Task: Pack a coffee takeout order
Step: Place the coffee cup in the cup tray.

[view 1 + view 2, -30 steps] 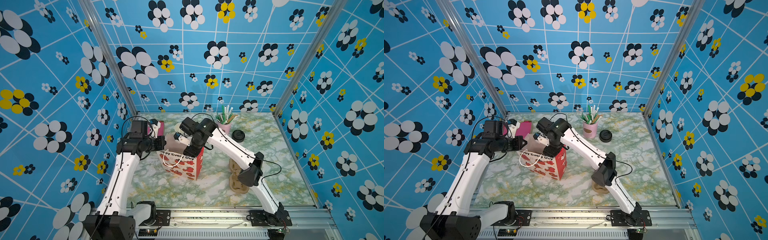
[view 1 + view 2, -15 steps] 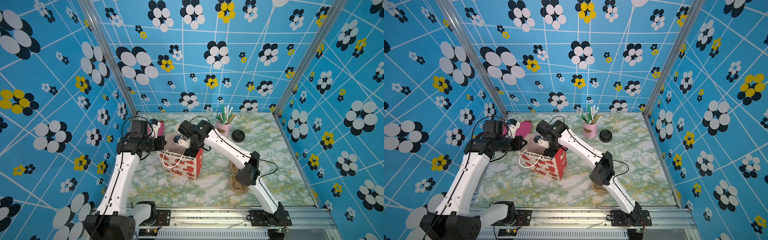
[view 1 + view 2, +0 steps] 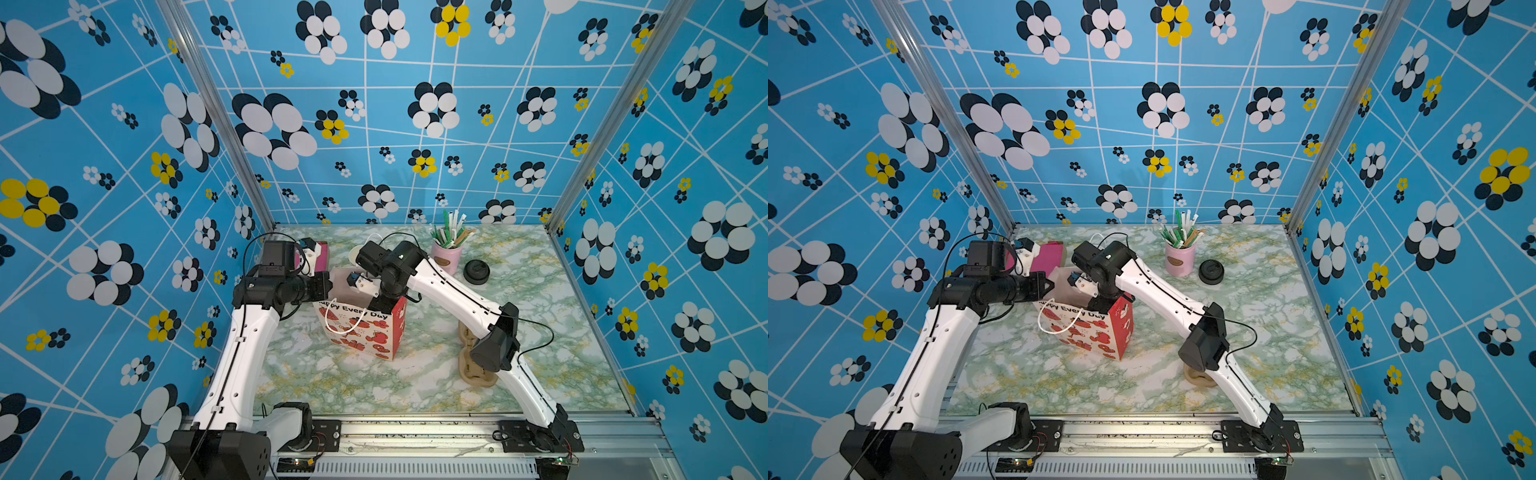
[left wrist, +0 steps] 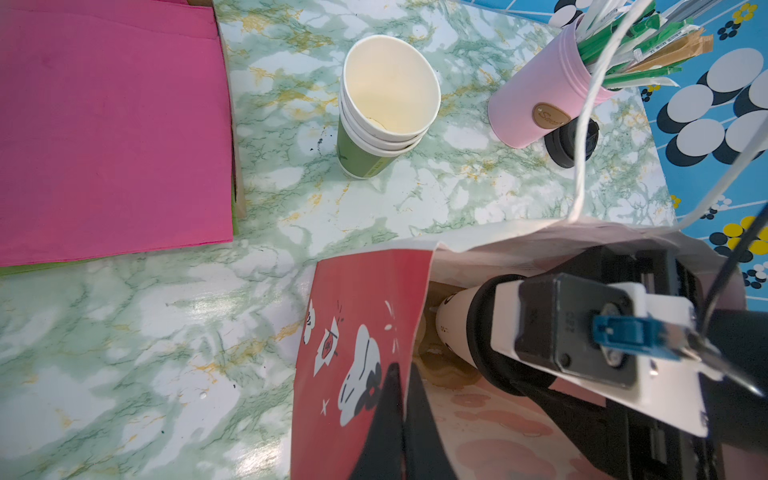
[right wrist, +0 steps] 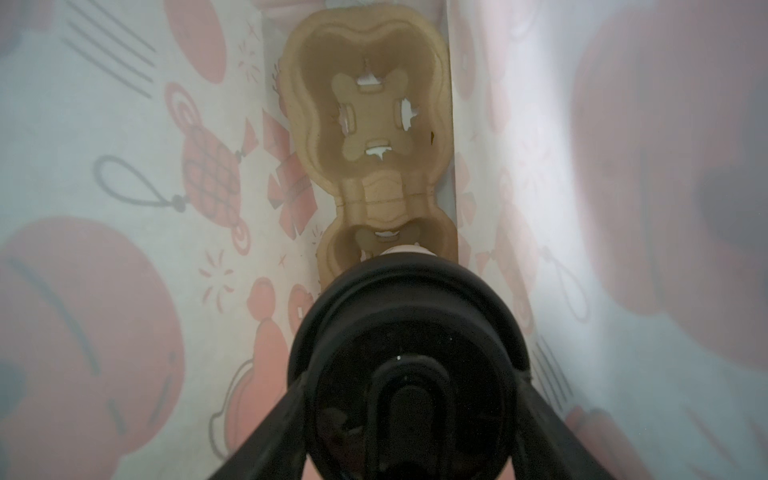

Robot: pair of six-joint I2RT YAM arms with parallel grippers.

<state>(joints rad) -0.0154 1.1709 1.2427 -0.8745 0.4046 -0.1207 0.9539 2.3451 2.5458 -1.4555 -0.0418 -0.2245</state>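
At the mouth of the red printed paper gift bag (image 3: 368, 330), the left gripper (image 4: 404, 419) is pressed together on the red side wall, pinching it so the opening stays wide. Just inside, the right gripper (image 5: 409, 376) has its dark fingers (image 5: 270, 419) clamped against the sides of the black round lid (image 5: 407, 307), carrying the pale paper cup (image 4: 453, 322) lid-up within the bag. Directly beneath, on the bag's floor, lies the brown pulp cup holder (image 5: 365, 104), its long axis running away from the gripper. The cup's base hangs over the nearer well, apparently not yet seated; the farther well is empty. I judge that a straight descent remains, with no sideways shift.
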